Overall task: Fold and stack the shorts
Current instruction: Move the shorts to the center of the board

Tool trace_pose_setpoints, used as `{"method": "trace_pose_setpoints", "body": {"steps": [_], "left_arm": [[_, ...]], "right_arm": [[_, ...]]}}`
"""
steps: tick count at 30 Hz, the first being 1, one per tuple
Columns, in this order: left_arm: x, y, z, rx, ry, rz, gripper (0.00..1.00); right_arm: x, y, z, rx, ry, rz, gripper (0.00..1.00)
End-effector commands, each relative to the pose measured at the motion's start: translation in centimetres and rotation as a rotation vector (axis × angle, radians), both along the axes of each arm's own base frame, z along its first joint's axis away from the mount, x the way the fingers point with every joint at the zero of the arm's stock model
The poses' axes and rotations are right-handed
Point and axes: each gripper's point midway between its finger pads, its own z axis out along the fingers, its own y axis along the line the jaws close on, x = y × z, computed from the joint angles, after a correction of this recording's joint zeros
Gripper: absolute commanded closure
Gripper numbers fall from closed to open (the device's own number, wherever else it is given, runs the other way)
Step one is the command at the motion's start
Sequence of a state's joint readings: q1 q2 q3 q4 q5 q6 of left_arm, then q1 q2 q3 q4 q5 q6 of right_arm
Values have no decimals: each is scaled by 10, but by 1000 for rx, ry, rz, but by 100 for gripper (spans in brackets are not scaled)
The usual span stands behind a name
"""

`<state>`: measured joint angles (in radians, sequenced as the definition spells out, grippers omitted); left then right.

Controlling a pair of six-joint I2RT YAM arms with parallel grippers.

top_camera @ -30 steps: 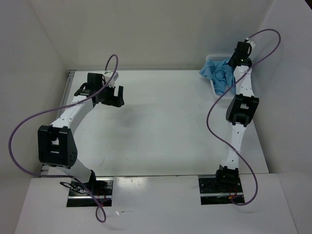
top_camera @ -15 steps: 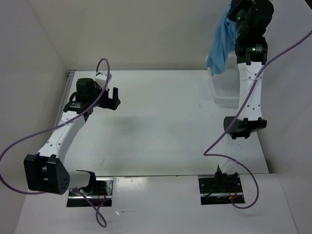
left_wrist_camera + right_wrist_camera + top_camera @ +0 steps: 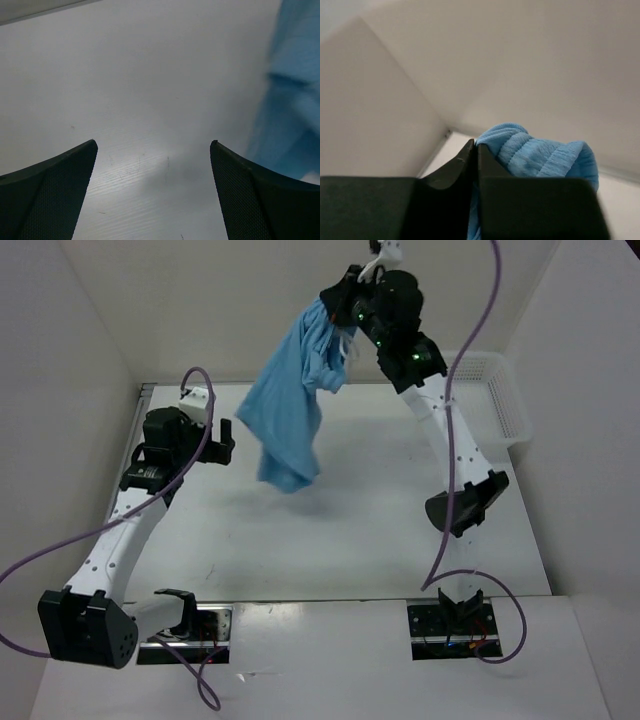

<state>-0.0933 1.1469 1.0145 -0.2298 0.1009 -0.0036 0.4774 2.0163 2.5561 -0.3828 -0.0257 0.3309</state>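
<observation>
Now | right gripper (image 3: pixel 475 150) pinching shorts (image 3: pixel 290 420), hanging high over table (image 3: pixel 380 530) | left gripper (image 3: pixel 154 143) wide, beside them

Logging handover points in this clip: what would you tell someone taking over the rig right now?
Right gripper: shut on the shorts, held high; they hang unfolded over the table.
Left gripper: open, empty, low over the table beside the hanging fabric.
Basket: far right, no fabric showing in it.
Done: shorts are out of the basket.
Left: lay them flat, fold, stack.
</observation>
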Motion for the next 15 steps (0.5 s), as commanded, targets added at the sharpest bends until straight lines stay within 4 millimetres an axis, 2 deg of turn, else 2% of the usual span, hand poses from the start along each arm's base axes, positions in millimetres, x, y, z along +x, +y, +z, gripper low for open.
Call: {"method": "trace_pose_setpoints", "body": {"steps": [1,2,3,4,5,6,7,8,9,10,11,12,13,14,15], "left_arm": [[1,22,29,23,-113,94,0],[1,28,24,25,-102,109,0],[-2,28,24,25,-105,109,0],[-4,33,24,26,-101,123,0],[-8,31,15,25,-69,112,0],[-10,31,12,26,-56,112,0],[-11,33,9,24,-44,113,0],[-14,33,1,26,-21,112,0],[-17,33,-7,28,2,112,0],[-18,36,-10,37,14,129,0],[-18,42,-20,45,41,148,0],[-14,42,-26,46,54,148,3],[-12,55,-33,52,74,189,3],[-8,58,-40,44,90,191,4],[0,61,-56,37,153,189,4]], "right_arm": [[33,1,-56,-34,100,-48,82],[35,3,-69,-72,111,-40,69],[35,8,-83,-103,129,-10,49],[35,10,-101,-149,145,7,40],[30,9,-99,-159,134,17,32],[28,8,-105,-179,142,17,22],[28,7,-126,-210,172,18,18],[27,5,-130,-243,159,18,16],[20,1,-126,-254,143,16,16],[18,1,-154,-293,184,30,16],[17,0,-162,-310,179,30,16],[11,-1,-192,-344,224,49,18],[8,2,-211,-356,251,80,20],[6,5,-228,-365,275,101,20],[3,5,-261,-398,325,121,20]]}}
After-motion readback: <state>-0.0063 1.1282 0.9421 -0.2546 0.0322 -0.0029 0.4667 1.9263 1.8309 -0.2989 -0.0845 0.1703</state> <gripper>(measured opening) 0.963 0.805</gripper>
